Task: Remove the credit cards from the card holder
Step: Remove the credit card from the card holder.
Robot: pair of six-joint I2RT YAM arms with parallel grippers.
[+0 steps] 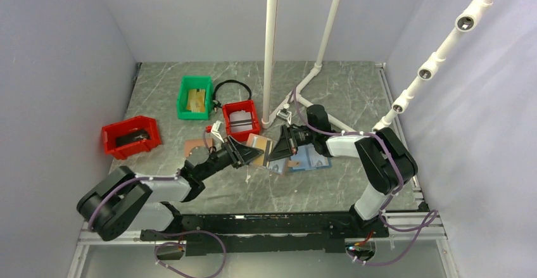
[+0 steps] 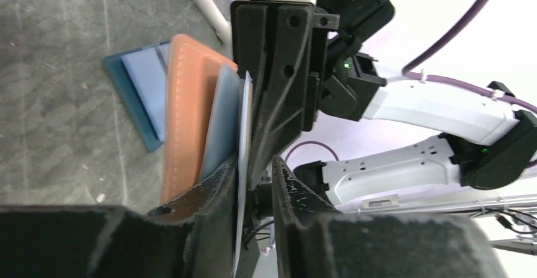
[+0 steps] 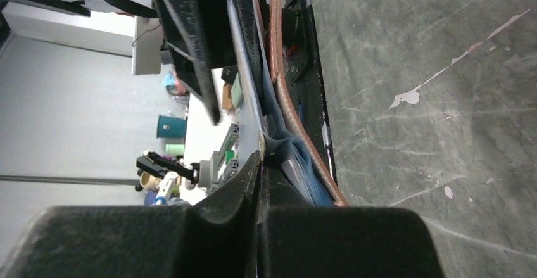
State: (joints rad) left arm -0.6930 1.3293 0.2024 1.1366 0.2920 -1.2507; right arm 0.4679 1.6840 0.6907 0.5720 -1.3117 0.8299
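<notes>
Your right fingers are pressed together, pinching the light blue inner edge of the card holder and keeping it up on edge near the middle of the bench. I cannot tell whether its lower edge touches the bench. A pale card lies flat against the blue lining and runs down into the same pinch; whether it is caught there too cannot be told. Your left fingers come in from 8 o'clock of the holder and stand slightly spread, with the card's thin edge in the gap between them. Contact between them and the card is not clear. An all-blue wallet lies open on the bench at 3 o'clock of the holder, just beside it. A red bin sits at 11 o'clock of the holder, with a green bin farther out toward 10 o'clock.
</notes>
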